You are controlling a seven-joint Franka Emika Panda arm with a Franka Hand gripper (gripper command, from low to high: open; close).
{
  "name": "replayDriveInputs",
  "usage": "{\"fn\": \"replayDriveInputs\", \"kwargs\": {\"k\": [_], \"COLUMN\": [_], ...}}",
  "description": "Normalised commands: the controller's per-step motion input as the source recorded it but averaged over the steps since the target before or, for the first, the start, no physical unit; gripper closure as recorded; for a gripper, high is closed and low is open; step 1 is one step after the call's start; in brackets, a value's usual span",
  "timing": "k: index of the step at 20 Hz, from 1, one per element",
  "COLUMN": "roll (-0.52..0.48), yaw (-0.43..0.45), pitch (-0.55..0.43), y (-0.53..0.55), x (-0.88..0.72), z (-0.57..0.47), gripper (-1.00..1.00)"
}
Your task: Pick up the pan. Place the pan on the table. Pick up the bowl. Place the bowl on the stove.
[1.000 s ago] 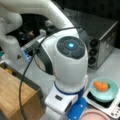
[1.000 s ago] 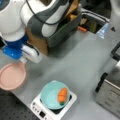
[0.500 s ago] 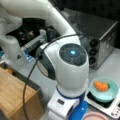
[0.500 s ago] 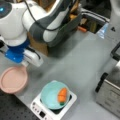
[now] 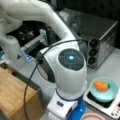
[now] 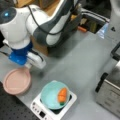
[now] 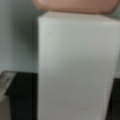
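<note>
Lowered since earlier, gripper at pan handle, jaws' state unclear; bowl holds carrot.

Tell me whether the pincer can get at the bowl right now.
Probably yes. The bowl sits uncovered on the stove, with only an orange piece of food inside. The pincer is low by the pan, and nothing stands on the table between them.
</note>
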Motion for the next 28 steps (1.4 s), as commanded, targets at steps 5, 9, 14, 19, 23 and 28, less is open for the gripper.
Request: {"fn": "replayDriveInputs", "kwargs": {"k": [5, 9, 14, 19, 23, 28], "roll": [0.058, 0.024, -0.002, -0.009, -0.007, 0.003], "yaw": [-0.156, -0.159, -0.144, -0.136, -0.137, -0.137], "pitch": [-0.273, -0.306, -0.328, -0.326, -0.332, -0.327], "y": [0.12, 0.1, 0.05, 0.04, 0.07, 0.08], "x": [-0.35, -0.37, -0.38, -0.36, -0.35, -0.33], "z": [-0.16, -0.16, -0.17, -0.16, -0.17, -0.13], "gripper": [1.0, 1.0, 1.0, 1.0, 1.0, 1.0]}}
